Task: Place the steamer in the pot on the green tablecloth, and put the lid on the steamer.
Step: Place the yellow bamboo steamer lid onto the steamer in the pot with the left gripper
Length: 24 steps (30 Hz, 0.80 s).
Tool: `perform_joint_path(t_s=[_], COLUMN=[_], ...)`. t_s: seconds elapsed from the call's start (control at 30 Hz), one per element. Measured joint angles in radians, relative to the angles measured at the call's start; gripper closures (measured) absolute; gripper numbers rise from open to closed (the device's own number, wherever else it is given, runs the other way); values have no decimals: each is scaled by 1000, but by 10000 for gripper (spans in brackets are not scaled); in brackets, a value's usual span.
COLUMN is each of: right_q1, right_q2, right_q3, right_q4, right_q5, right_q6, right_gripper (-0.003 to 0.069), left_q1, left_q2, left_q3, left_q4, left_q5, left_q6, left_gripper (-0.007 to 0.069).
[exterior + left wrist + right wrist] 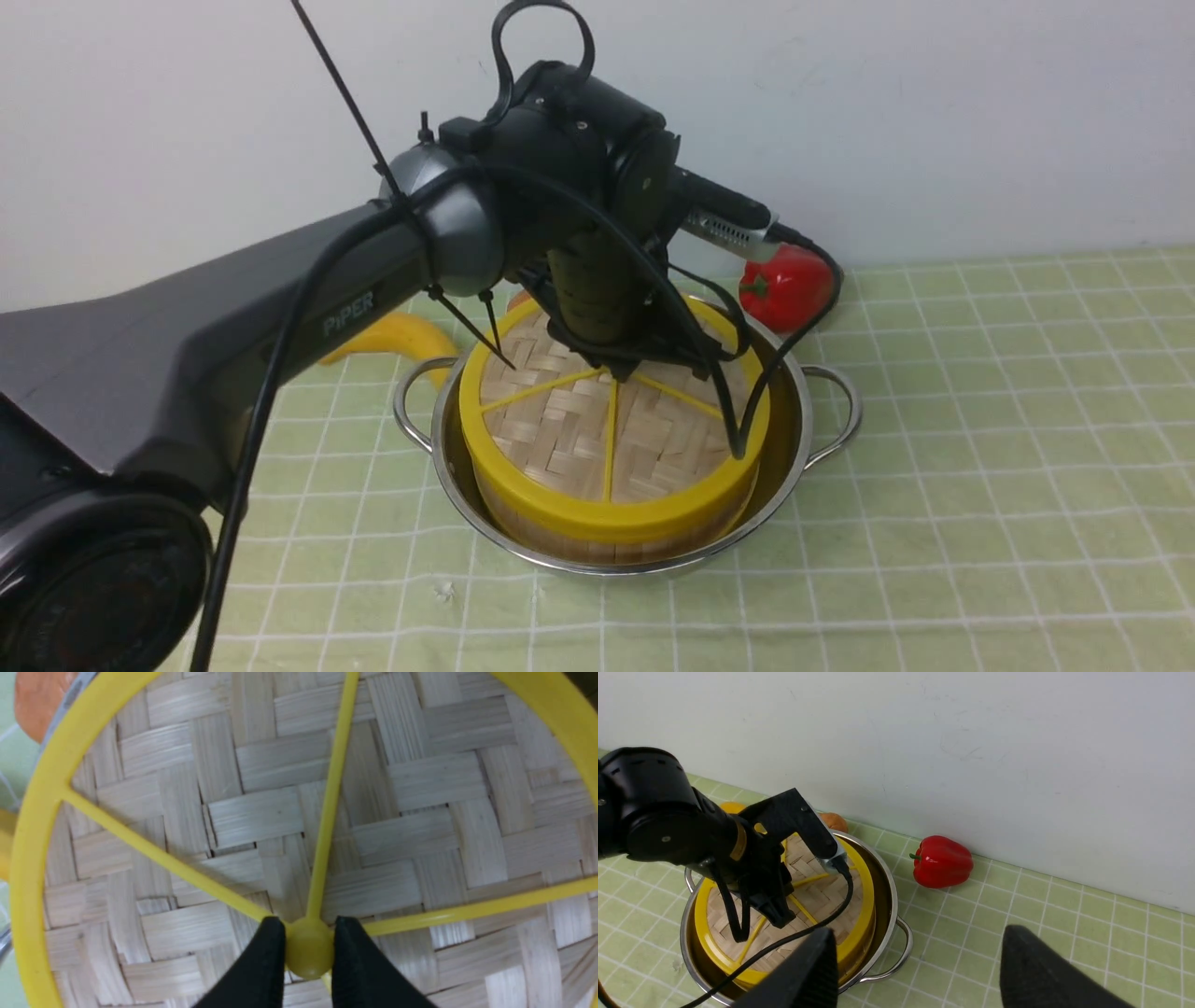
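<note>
While the left gripper [309,952] pinches the lid's hub [309,949], steamer [597,537] in pot [803,439], right gripper [920,961] open, empty.

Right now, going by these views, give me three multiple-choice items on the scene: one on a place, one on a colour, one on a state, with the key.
1. Where is the steamer?
A) Beside the pot
B) Inside the pot
C) Behind the red pepper

2. What colour is the rim of the lid?
A) Yellow
B) Blue
C) White

3. What state is the left end effector in?
A) Wide open, with nothing between its fingers
B) Gripping the banana
C) Closed on the knob at the lid's hub

Key:
1: B, the pot's steel wall surrounds the bamboo basket in the front view.
2: A, the band round the woven disc is yellow in all views.
3: C, the left wrist view shows both dark fingertips against the sides of the yellow knob.
</note>
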Motion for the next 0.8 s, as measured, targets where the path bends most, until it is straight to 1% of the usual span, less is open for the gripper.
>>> perform_joint_path(t_s=[0.37,0.47,0.6,0.7,0.77,0.8], right_q1=[0,0,0,0,0,0], right_q2=[0,0,0,0,0,0], right_q3=[0,0,0,0,0,0], right_q4=[1,1,1,1,1,1], right_q5=[0,0,0,0,0,0], right_q6=[0,0,0,-1,-16,-19], right_gripper=[195,195,195,195,195,195], left_q1=[3,3,7,8,8,8], left_q2=[1,1,1,-2,-10,-11], left_q3=[0,0,-1,-28,-48,-51], left_q4=[-6,-6,22,54,67,70], left_q5=[-4,-8,-26,-16,-4,0], left_q6=[3,7,9,11,11,11], left_gripper=[505,476,349,222,169,158])
